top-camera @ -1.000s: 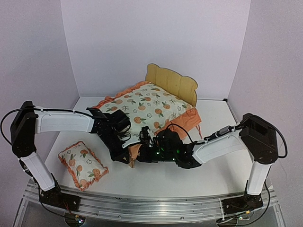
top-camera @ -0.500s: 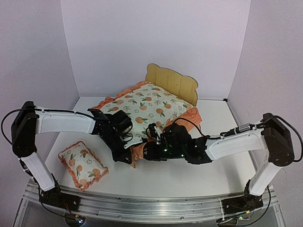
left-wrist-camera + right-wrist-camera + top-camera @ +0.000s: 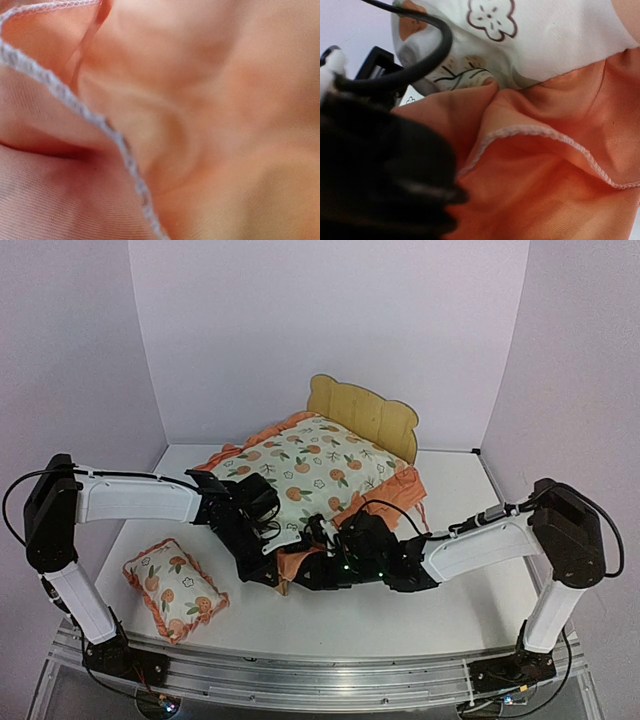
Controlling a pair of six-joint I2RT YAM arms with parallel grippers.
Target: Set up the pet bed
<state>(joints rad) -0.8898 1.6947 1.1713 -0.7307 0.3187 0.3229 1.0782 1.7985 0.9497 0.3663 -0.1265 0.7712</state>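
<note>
Top external: pet bed (image 3: 362, 420) stands at the back of the table (image 3: 450, 570). Only its bear-ear headboard shows, since the fruit-print mattress cushion (image 3: 310, 470) lies over the frame. Fruit-print pillow (image 3: 175, 590) lies well apart, near-left of the pet bed. Left gripper (image 3: 268, 570) sits at the bed's near corner, clamped tight on the cushion's orange ruffle (image 3: 288, 565). Right gripper (image 3: 306, 562) is just beside it, against the same ruffle.

Left wrist: orange ruffle fabric fills the view, blurred; fingers hidden.

Right wrist: ruffle, white print above it, a black cable (image 3: 420, 55). Right jaw gap: cannot tell.
</note>
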